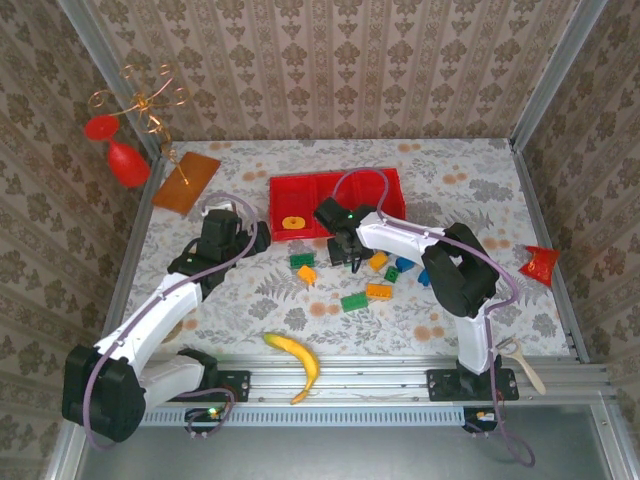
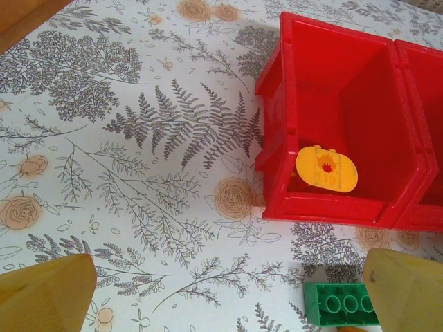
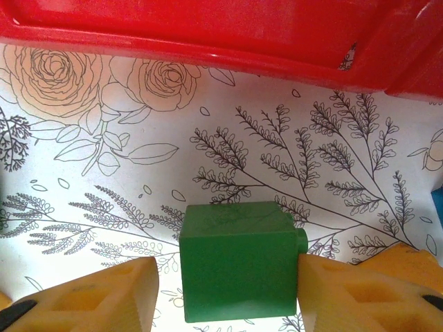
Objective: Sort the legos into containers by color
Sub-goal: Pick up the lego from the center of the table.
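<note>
A metal rail (image 1: 400, 372) along the bottom edge of the overhead view carries both arm bases, with a banana (image 1: 296, 358) lying partly across it at lower centre. Above the banana, loose bricks (image 1: 354, 302) in orange, green and blue crowd the middle of the floral desk (image 1: 470, 190). Bare desk lies open to their right as far as a red scrap (image 1: 540, 262) near the right edge, and at left beside the left arm (image 1: 160, 310).

The left arm slants from the lower-left corner up and rightward, its left end effector (image 1: 255, 238) just beside the lower-left corner of the red tray (image 1: 315, 190). In its wrist view the left end effector (image 2: 225, 297) is spread wide, released, with fingers (image 2: 45, 294) at the two bottom corners and an upside-down green brick (image 2: 339, 304) beside the right one.

The right arm (image 1: 455, 270) climbs from the lower right, folds at centre right and reaches leftward, with the right end effector (image 1: 345, 245) at the tray's lower edge. Its wrist view shows the right end effector (image 3: 228, 294) bracketing a tipped green brick (image 3: 239, 259) at bottom centre. The right finger (image 3: 367, 290) meets the studded side and a sliver of gap shows at the left; whether the grip is clenched cannot be told.

A yellow round piece (image 1: 293, 223) sits in the tray's leftmost compartment. An orange-brown board (image 1: 187, 181) lies at upper left before wallpapered walls (image 1: 340, 60).
</note>
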`<action>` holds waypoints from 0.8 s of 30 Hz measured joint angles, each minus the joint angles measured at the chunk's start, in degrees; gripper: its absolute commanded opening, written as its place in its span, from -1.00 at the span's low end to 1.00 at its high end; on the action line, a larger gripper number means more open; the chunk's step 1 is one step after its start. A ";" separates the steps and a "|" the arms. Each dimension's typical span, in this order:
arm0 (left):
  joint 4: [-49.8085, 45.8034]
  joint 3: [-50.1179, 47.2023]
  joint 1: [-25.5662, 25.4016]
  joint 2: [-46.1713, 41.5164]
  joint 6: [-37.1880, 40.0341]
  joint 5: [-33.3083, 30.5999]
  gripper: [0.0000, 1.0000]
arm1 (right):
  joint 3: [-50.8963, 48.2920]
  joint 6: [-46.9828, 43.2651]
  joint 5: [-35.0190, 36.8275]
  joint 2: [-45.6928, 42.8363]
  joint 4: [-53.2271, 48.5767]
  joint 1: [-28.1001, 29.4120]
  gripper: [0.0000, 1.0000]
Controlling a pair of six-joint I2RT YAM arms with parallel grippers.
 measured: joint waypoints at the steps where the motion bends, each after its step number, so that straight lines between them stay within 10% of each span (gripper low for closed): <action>1: 0.00 0.00 0.00 0.02 0.00 0.02 1.00 | 0.00 0.02 -0.02 0.00 0.02 0.02 0.22; 24: 0.20 -0.02 0.31 0.02 -0.02 0.22 1.00 | 0.20 -0.81 -0.04 0.04 -0.17 0.13 0.26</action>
